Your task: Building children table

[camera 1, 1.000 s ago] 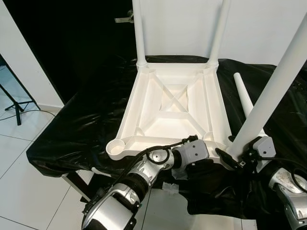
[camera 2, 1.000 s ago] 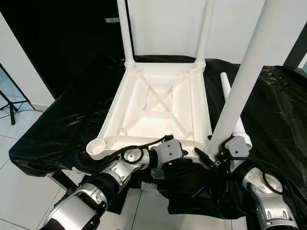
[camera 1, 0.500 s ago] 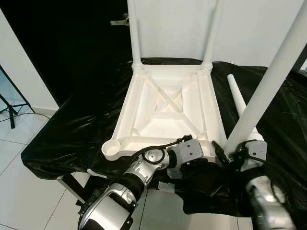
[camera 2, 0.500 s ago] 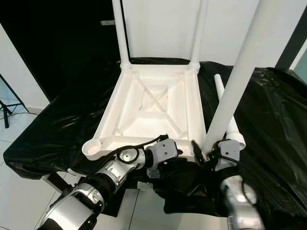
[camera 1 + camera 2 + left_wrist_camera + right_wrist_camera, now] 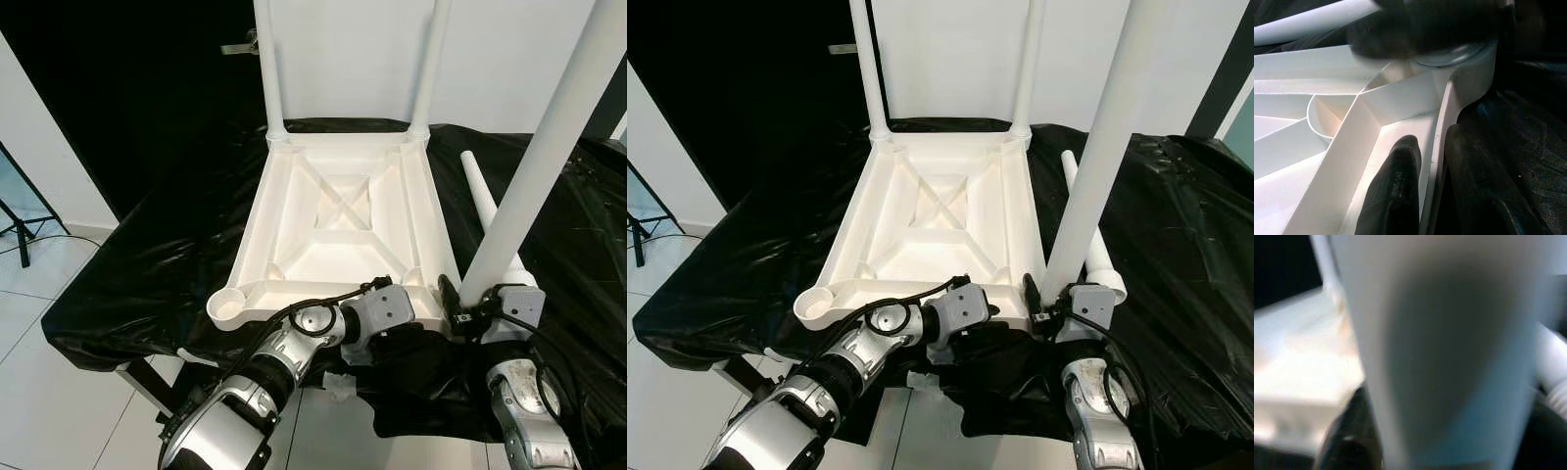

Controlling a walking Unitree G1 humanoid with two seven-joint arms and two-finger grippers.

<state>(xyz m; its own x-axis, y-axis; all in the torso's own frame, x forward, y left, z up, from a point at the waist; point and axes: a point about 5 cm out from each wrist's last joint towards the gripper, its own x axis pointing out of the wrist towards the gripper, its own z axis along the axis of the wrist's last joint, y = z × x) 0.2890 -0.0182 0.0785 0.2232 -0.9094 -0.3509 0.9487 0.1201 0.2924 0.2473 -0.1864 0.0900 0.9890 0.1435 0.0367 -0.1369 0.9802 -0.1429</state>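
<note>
From the head views, the upturned white table top [image 5: 343, 220] lies on the black-draped worktop [image 5: 157, 264], two legs [image 5: 266, 69] standing at its far corners. The right tool [image 5: 468, 311] grips a third leg [image 5: 544, 166] upright at the top's near right corner; a spare leg [image 5: 482, 196] lies beside it.

Left wrist view: the left tool [image 5: 1432, 181] pinches the table top's near rim [image 5: 1442, 127].

Right wrist view: the held leg is blurred, close up.

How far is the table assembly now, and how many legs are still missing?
Two far legs already stand in the upturned tabletop. The right hand holds the third leg at the near right corner while the left hand grips the near rim. The fourth leg lies on the black sheet; the near left socket is empty.
</note>
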